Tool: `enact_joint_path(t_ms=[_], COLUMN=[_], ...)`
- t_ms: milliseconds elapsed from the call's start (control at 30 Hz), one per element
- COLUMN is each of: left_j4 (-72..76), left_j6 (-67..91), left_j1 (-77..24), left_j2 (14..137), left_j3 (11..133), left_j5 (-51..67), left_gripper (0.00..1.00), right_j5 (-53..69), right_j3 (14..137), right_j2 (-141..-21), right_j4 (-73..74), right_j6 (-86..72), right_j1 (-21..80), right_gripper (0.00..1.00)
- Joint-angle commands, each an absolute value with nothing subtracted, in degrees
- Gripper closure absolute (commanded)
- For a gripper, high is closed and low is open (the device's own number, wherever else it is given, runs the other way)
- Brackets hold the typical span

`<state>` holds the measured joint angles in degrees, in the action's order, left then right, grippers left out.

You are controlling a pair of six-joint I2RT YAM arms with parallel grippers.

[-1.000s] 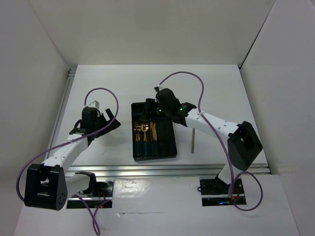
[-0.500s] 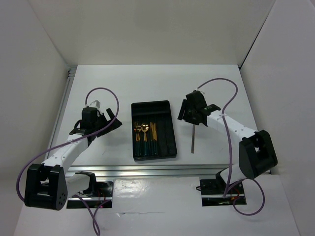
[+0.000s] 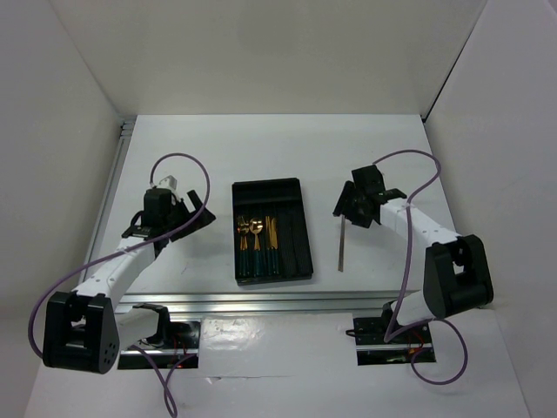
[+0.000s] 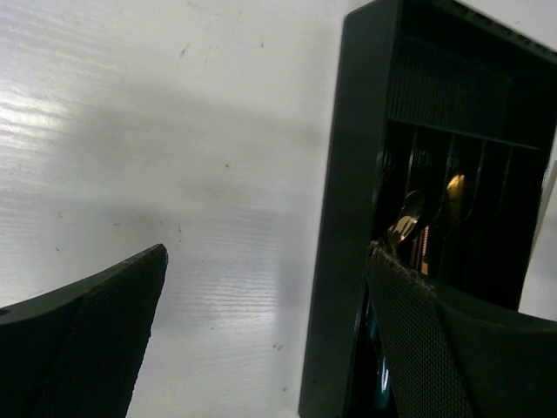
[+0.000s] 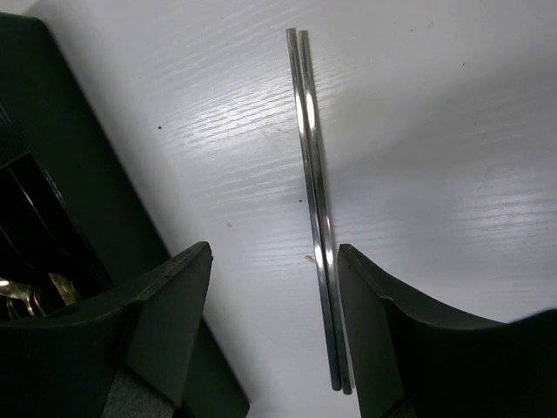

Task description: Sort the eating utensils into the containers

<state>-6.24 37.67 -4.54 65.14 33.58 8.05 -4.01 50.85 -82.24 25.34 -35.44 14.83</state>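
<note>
Eating utensils [image 3: 257,237] with gold heads and teal handles lie lengthwise in the near half of a black tray [image 3: 280,196] in the middle of the counter [image 3: 218,148]. Two thin grey metal sticks lie on the counter just right of the tray. The right claw [image 3: 346,205] hovers over the sticks' far end, fingers spread and holding nothing, and the left claw [image 3: 196,216] sits left of the tray, spread wide and empty.

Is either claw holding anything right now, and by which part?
Nothing is held. The right gripper stands open above the two grey sticks lying on the table; the left gripper is open and empty.
</note>
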Motion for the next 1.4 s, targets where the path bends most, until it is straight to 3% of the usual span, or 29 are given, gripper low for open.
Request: enact_joint_path(t_ms=[0, 367, 833, 1033, 1267, 1367], left_j4=[-6.85, -17.65, -35.68, -34.37, -34.37, -32.61], left_j6=[37.00, 37.00, 26.72, 24.17, 22.85, 22.85], left_j1=[-5.18, -7.55, -9.49, -9.49, -9.49, -8.79], left_j2=[62.23, 60.29, 67.68, 71.10, 72.25, 70.67], left_j3=[38.05, 51.23, 74.53, 75.67, 75.06, 73.22], left_j5=[6.34, 1.60, -2.10, -1.07, -1.23, 0.08], left_gripper=[0.00, 0.00, 0.00, 0.00, 0.00, 0.00], right_j5=[-3.16, -3.69, -2.37, 2.54, -0.18, -0.78], right_j3=[50.71, 50.19, 48.34, 46.58, 47.81, 47.29], right_j2=[-79.89, -79.28, -79.80, -81.38, -86.92, -87.45], right_j4=[24.17, 23.12, 21.97, 19.69, 22.06, 22.07], right_j6=[-33.58, -32.52, -32.52, -33.66, -35.33, -35.33], right_j1=[14.68, 14.68, 14.68, 14.68, 15.91, 16.52], right_gripper=[0.32, 0.32, 0.36, 0.51, 0.63, 0.63])
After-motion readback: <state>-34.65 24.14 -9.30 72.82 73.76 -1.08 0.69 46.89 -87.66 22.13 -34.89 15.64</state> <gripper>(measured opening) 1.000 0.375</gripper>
